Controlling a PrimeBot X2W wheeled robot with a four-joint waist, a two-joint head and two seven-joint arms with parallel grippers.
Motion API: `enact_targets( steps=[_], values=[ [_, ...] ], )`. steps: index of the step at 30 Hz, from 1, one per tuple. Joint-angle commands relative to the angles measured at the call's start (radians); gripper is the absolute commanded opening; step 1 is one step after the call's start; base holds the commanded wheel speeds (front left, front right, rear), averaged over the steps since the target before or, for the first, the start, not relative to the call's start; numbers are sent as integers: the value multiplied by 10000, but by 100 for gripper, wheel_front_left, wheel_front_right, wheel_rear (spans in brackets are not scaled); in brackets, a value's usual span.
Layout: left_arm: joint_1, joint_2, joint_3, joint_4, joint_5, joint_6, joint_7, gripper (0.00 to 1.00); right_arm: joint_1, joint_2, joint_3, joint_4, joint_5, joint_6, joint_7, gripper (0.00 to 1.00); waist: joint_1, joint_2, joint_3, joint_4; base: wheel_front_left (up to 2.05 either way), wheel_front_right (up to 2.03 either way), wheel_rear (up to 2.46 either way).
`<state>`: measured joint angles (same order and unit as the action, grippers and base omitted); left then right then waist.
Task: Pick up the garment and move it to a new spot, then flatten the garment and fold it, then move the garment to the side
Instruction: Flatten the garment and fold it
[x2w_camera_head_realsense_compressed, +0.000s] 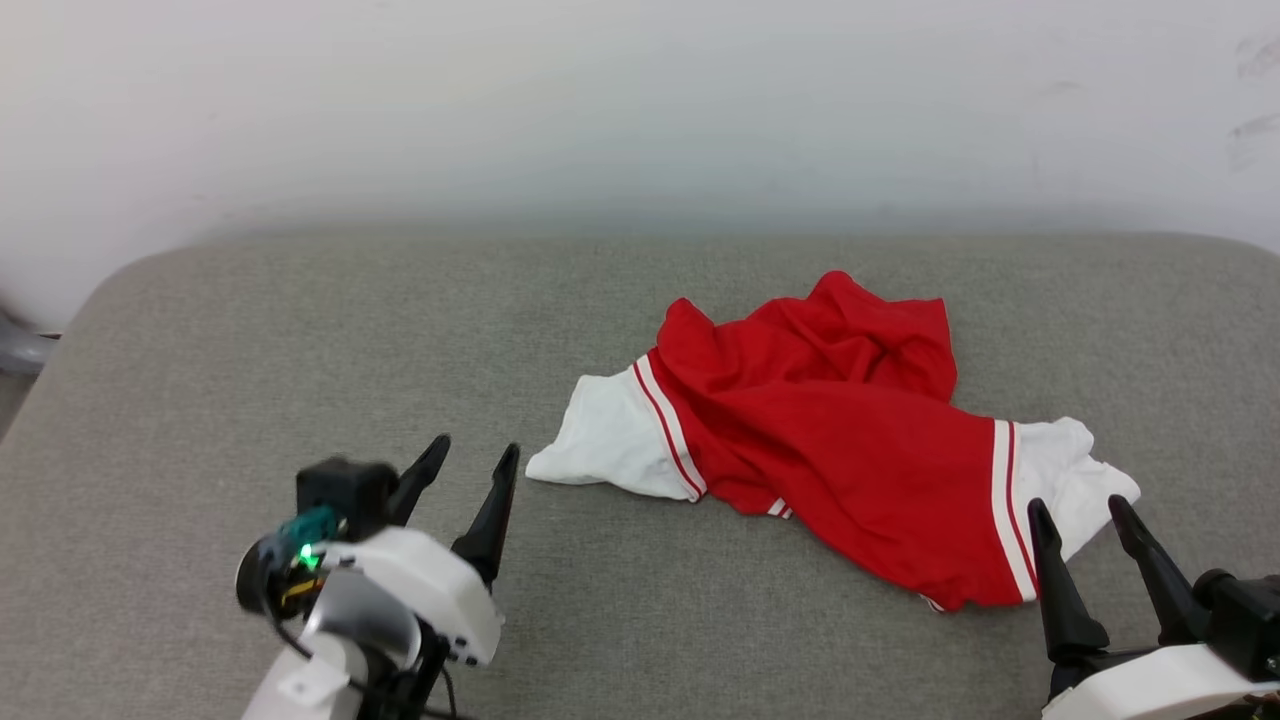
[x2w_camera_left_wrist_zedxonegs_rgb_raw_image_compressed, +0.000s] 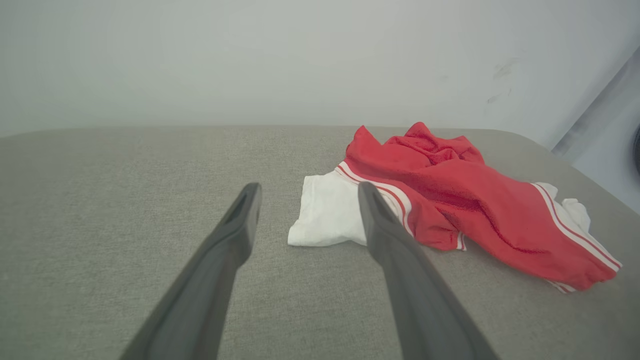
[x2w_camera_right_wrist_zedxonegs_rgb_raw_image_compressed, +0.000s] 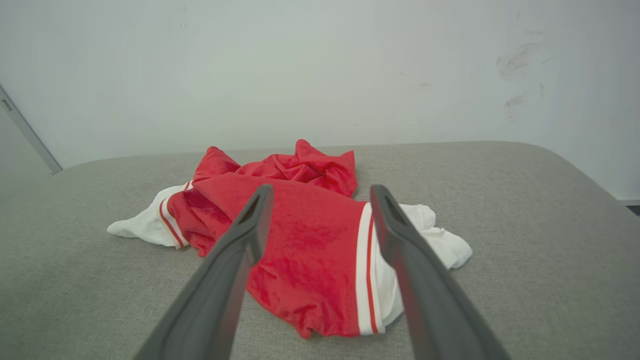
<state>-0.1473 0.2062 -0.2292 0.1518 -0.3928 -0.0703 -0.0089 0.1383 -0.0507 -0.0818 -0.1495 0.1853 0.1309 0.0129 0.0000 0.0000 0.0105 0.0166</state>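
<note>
The garment (x2w_camera_head_realsense_compressed: 830, 430) is a red shirt with white sleeves, lying crumpled right of centre on the grey padded surface (x2w_camera_head_realsense_compressed: 300, 340). One white sleeve points left, the other lies at the right by my right gripper. My left gripper (x2w_camera_head_realsense_compressed: 478, 455) hangs open at the lower left, just short of the left sleeve, holding nothing. My right gripper (x2w_camera_head_realsense_compressed: 1080, 512) stands open at the lower right, its tips at the edge of the right sleeve. In the left wrist view the garment (x2w_camera_left_wrist_zedxonegs_rgb_raw_image_compressed: 450, 200) lies ahead and to the right of the left gripper (x2w_camera_left_wrist_zedxonegs_rgb_raw_image_compressed: 306, 189). The right wrist view shows the garment (x2w_camera_right_wrist_zedxonegs_rgb_raw_image_compressed: 310, 235) straight ahead between the right gripper (x2w_camera_right_wrist_zedxonegs_rgb_raw_image_compressed: 322, 191) fingers.
A pale wall (x2w_camera_head_realsense_compressed: 640, 110) rises directly behind the padded surface. The surface's rounded left corner (x2w_camera_head_realsense_compressed: 110, 290) drops off at the far left. Bare grey fabric stretches left of the garment and in front of it.
</note>
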Motion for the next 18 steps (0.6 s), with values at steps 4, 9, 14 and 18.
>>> enact_targets(
  steps=[4, 9, 14, 18],
  values=[
    [-1096, 80, -223, 237, -606, -310, 1199, 100, -177, 9, 43, -267, -35, -3, 120, 100, 0, 0, 577, -346, 0, 0, 0],
    [-2115, 341, -371, 950, -1215, -424, 2955, 100, -520, 9, 64, -234, -5, -3, 146, 100, 0, 0, 1263, -670, 0, 0, 0],
    [-2887, 605, -455, 1634, -1532, -417, 4356, 100, -808, 9, 157, -91, -19, -3, -2, 100, 0, 0, 1830, -983, 0, 0, 0],
    [-3381, 776, -564, 2157, -1540, -361, 5088, 100, -1005, 9, 228, -19, 36, -3, -118, 100, 0, 0, 2298, -1138, 0, 0, 0]
  ],
)
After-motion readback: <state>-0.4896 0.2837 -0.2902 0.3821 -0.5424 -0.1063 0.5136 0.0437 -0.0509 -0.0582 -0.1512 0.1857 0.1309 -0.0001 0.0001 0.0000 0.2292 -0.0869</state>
